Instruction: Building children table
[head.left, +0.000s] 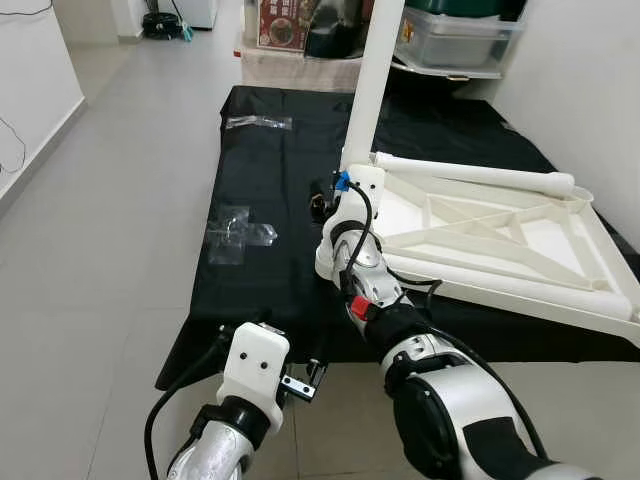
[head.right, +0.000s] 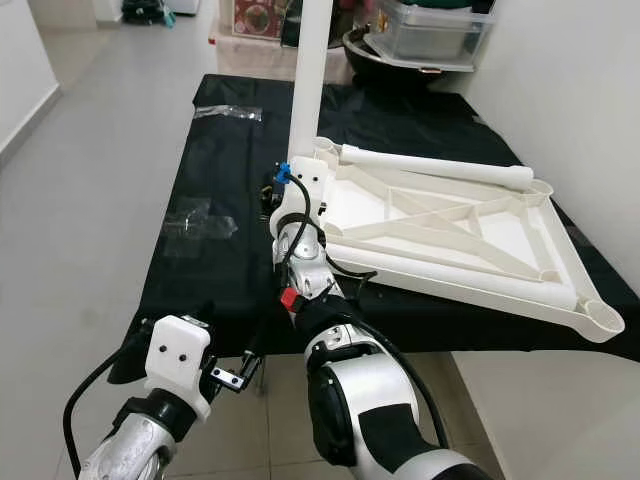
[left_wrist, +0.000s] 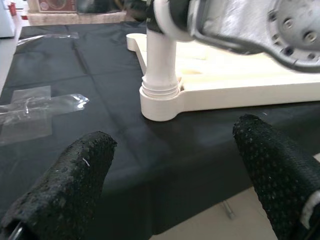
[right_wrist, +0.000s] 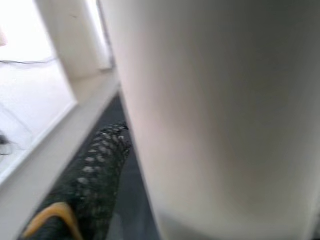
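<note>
On the black cloth (head.left: 270, 190) that covers a table lies the white plastic tabletop (head.left: 500, 235), upside down, its ribbed underside with diagonal braces facing up. One smooth round table leg (head.left: 372, 75) stands upright in the round corner socket (left_wrist: 159, 102) at the tabletop's near-left corner; a threaded collar sits where leg meets socket. A second white leg (head.left: 470, 173) lies flat along the tabletop's far edge. The right gripper (head.left: 335, 195) is at the standing leg, just above the socket; from its wrist camera the pale tube is pressed right up against one knobbly black finger (right_wrist: 95, 175), so the jaws appear closed around the leg. The left gripper (left_wrist: 170, 175) hovers low at the near edge of the cloth, short of the socket, jaws wide apart and holding nothing; its fingers (left_wrist: 70, 170) have a coarse, pebbled black surface. Left of the tabletop on the cloth rest two patches of clear sticky tape (head.left: 238, 232), one near and one farther off. Beyond the tabletop's far side stand clear plastic storage bins (head.left: 455, 35).
</note>
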